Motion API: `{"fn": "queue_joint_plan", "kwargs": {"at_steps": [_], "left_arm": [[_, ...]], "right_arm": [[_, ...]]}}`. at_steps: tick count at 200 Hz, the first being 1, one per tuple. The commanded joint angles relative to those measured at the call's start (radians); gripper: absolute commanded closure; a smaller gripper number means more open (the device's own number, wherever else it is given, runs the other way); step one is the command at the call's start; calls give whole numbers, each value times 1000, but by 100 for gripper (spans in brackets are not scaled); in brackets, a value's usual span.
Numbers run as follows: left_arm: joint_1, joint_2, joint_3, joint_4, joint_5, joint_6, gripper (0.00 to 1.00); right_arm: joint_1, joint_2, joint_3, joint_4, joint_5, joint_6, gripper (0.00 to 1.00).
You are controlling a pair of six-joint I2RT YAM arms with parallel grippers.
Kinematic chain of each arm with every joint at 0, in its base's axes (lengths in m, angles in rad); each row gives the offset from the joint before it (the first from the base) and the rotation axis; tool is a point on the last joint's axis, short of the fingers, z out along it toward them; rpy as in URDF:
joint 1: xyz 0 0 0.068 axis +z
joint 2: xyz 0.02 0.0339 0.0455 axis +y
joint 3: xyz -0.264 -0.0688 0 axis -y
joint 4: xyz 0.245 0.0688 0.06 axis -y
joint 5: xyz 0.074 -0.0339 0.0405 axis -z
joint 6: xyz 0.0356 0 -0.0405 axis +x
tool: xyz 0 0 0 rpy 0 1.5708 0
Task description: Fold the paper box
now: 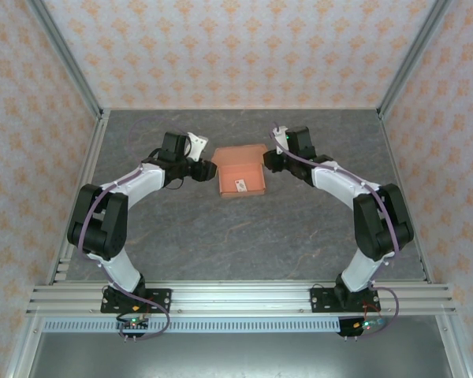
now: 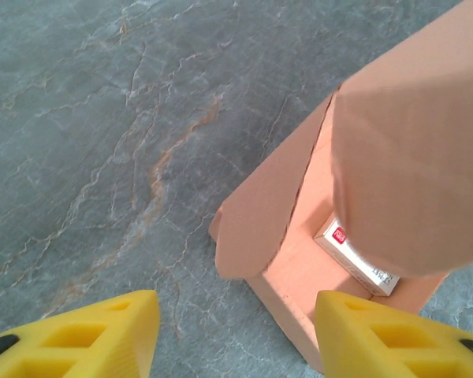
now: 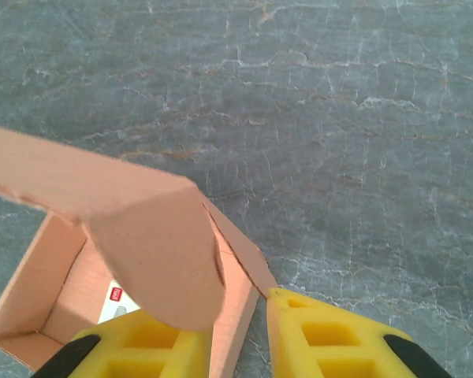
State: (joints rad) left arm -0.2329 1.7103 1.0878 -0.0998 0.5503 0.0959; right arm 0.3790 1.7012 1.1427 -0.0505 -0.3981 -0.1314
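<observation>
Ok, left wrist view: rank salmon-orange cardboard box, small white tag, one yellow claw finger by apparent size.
1. salmon-orange cardboard box, largest.
2. yellow claw finger, cropped and near the camera.
3. small white tag, partly under a flap.

White-and-black arms [image 1: 134, 183], yellow-fingered hands [image 2: 236, 323]

No legible text; the white tag [image 2: 363, 264] bears an unreadable red mark.
</observation>
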Motion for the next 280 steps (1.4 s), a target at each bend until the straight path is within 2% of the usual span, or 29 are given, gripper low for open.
{"fn": "queue_joint_plan", "kwargs": {"at_steps": [1,44,97,135,179,247,280], "left_arm": [[11,4,46,27,25,38,47],[14,49,104,8,15,45,49],[13,74,121,8,19,55,58],[13,85,128,30,41,66,61],[13,80,145,21,60,67,71],[13,92,178,-27,66,79,79],[14,91,184,-41,63,82,80]], "right_arm": [[-1,19,36,-30,-19,23,76],[-2,34,66,-55,-18,25,76],[0,37,81,-60,-25,32,77],[-1,40,98,-84,-18,20,78],[-9,-6,88,-133,28,-57,77],[-107,-47,9,-96,-144,-113,71],[-132,-63,-67,45,-259,-180,60]]}}
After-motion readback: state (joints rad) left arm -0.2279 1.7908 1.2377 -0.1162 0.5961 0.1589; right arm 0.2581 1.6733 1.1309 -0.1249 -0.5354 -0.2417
